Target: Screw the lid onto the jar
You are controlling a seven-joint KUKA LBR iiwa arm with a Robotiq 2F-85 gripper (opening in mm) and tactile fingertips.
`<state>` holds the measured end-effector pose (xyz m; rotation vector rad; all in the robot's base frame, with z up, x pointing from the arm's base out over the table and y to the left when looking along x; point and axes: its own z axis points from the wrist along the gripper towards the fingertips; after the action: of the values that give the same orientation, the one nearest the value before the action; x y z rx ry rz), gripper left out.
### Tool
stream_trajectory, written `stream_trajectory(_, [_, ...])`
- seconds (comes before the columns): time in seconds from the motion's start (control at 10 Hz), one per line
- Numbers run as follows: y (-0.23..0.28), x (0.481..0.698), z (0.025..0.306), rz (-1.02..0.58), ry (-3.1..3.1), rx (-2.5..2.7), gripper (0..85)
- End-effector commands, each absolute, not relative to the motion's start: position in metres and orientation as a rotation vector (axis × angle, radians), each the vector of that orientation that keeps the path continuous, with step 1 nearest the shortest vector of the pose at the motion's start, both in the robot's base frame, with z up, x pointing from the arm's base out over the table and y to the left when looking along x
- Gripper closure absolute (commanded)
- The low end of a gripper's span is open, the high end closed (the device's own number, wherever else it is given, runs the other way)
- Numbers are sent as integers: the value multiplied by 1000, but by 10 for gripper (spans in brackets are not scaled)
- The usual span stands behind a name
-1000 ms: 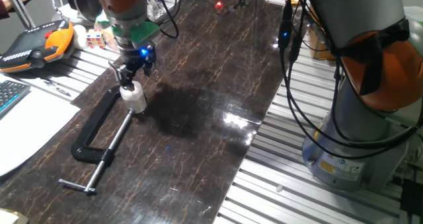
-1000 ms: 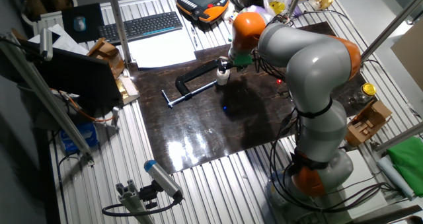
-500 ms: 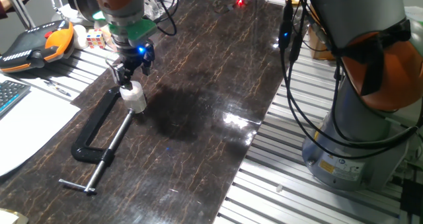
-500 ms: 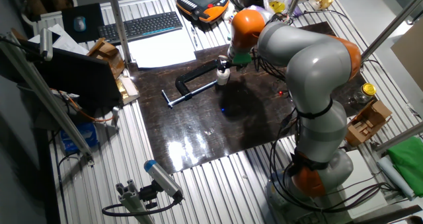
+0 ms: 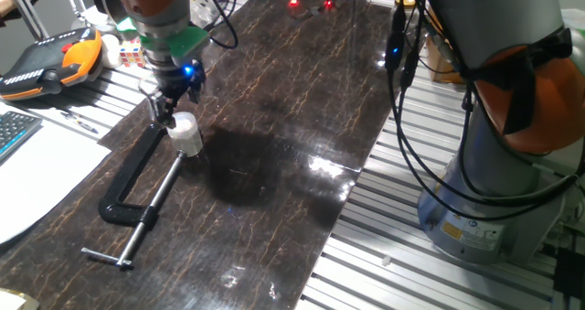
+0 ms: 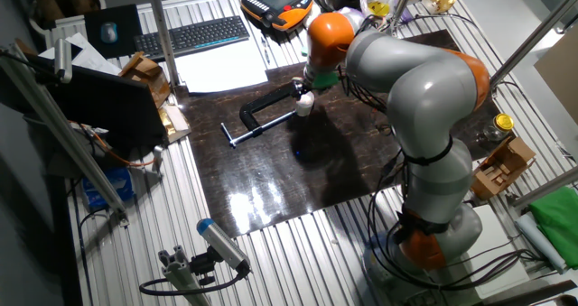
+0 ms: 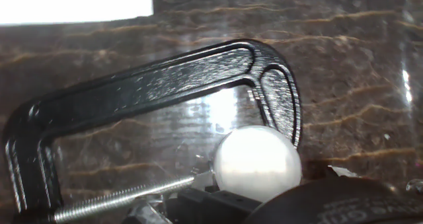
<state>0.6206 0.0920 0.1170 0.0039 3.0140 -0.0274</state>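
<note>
The jar (image 5: 188, 140), a short whitish cylinder, stands upright on the dark table beside the screw of a black C-clamp (image 5: 137, 177). The whitish lid (image 5: 183, 121) sits on top of it. My gripper (image 5: 167, 112) hangs just above and to the left of the lid, open, holding nothing. From the other fixed view the jar (image 6: 305, 105) shows just below the gripper (image 6: 302, 89). In the hand view the lid (image 7: 258, 163) is a round white disc low in the frame, inside the C-clamp's (image 7: 152, 78) bow; my black fingertips show beside it.
White paper (image 5: 37, 173) lies left of the clamp. An orange teach pendant (image 5: 50, 58) and a small cube (image 5: 132, 54) sit at the far left edge. A keyboard (image 6: 194, 35) lies behind. The arm's grey base (image 5: 494, 182) stands right of the table.
My gripper has come off the lid and moved up and to the left. Jar and lid stay in place by the clamp.
</note>
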Motion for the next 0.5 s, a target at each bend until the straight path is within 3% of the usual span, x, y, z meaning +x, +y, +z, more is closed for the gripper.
stream_trajectory(0.0, [91, 623, 115, -33, 3034, -12, 37])
stream_trajectory(0.4, [93, 626, 114, -23, 3072, 147, 117])
